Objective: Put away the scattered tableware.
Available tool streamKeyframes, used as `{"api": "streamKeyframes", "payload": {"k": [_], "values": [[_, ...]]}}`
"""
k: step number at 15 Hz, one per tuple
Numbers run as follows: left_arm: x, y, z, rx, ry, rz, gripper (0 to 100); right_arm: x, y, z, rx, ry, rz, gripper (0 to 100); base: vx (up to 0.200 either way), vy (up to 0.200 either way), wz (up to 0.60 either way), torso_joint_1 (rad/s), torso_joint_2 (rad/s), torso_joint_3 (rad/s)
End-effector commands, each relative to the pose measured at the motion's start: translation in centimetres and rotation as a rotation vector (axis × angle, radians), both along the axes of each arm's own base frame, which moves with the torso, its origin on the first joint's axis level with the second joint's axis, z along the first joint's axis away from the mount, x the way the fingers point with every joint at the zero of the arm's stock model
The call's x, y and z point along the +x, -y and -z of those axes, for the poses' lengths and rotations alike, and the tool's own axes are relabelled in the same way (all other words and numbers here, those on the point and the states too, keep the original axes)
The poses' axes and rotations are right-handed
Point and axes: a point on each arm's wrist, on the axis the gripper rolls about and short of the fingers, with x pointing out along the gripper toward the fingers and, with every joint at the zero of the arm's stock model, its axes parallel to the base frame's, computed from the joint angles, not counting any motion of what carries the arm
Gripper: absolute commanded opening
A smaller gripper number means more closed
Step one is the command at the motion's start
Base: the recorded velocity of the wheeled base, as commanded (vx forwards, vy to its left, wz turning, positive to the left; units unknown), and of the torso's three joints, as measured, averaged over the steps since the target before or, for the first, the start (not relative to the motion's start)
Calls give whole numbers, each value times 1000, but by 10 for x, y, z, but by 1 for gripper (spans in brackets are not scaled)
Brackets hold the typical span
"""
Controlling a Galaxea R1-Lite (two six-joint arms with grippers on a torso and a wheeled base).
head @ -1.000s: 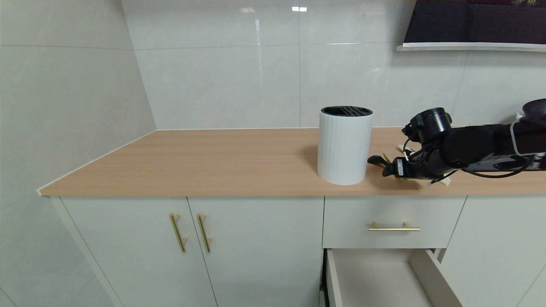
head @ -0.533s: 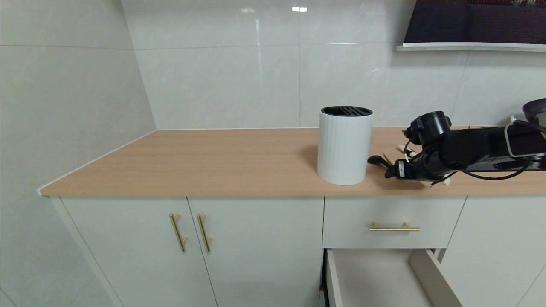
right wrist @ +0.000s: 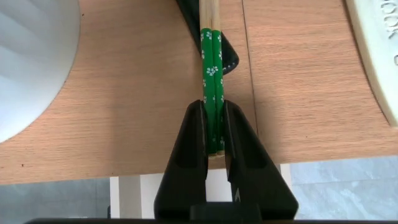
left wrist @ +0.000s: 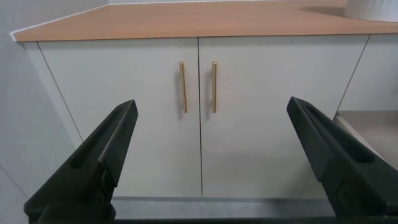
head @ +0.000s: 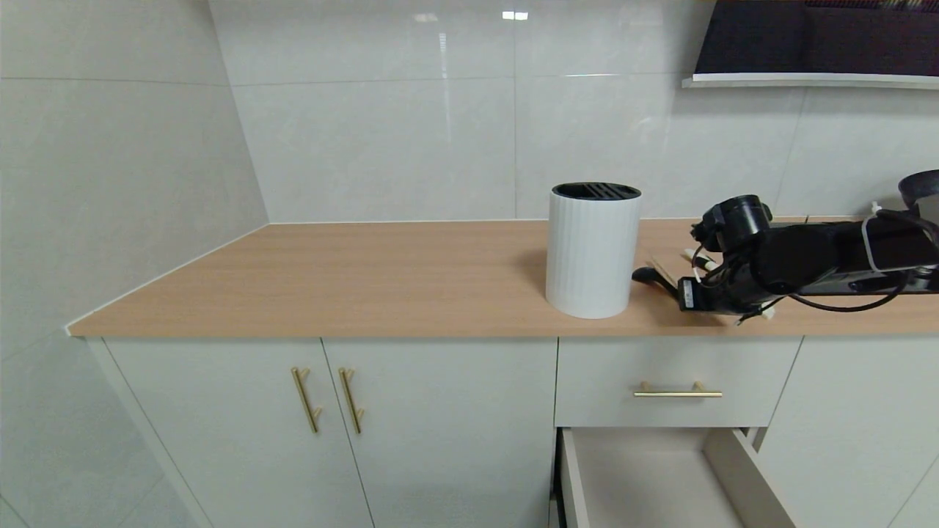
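A pair of green chopsticks (right wrist: 211,74) with white flowers lies on the wooden counter, across a black spoon (right wrist: 229,57). My right gripper (right wrist: 212,111) is shut on their near end, low over the counter's front edge. In the head view the right gripper (head: 686,293) sits just right of a white ribbed holder (head: 593,249) with a black slotted top; the chopsticks (head: 662,269) and the spoon (head: 645,276) lie between them. My left gripper (left wrist: 211,168) is open and holds nothing, low in front of the cabinet doors.
A drawer (head: 638,477) stands pulled out below the counter on the right, under a shut drawer with a gold handle (head: 677,394). A white utensil (right wrist: 379,50) lies on the counter beside the chopsticks. The counter (head: 367,271) left of the holder is bare wood.
My right gripper has closed on the chopsticks and has barely moved. More of the chopsticks' length now shows between gripper and holder.
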Motion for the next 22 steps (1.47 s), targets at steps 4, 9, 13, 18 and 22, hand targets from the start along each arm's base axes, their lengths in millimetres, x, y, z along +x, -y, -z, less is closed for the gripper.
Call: {"api": "streamKeyframes", "payload": {"k": [4, 9, 13, 18, 22], "values": [[0, 0, 0, 1, 0, 0, 100, -10, 1, -18, 1, 37, 8, 0, 0, 0, 0, 0, 0, 0], [0, 0, 0, -1, 0, 0, 100, -69, 5, -67, 37, 116, 0, 0, 0, 0, 0, 0, 0, 0], [0, 0, 0, -1, 0, 0, 100, -160, 5, -94, 52, 93, -69, 0, 0, 0, 0, 0, 0, 0], [0, 0, 0, 1, 0, 0, 100, -220, 0, -89, 34, 41, -212, 0, 0, 0, 0, 0, 0, 0], [0, 0, 0, -1, 0, 0, 100, -226, -1, -81, -4, 15, -289, 0, 0, 0, 0, 0, 0, 0]]}}
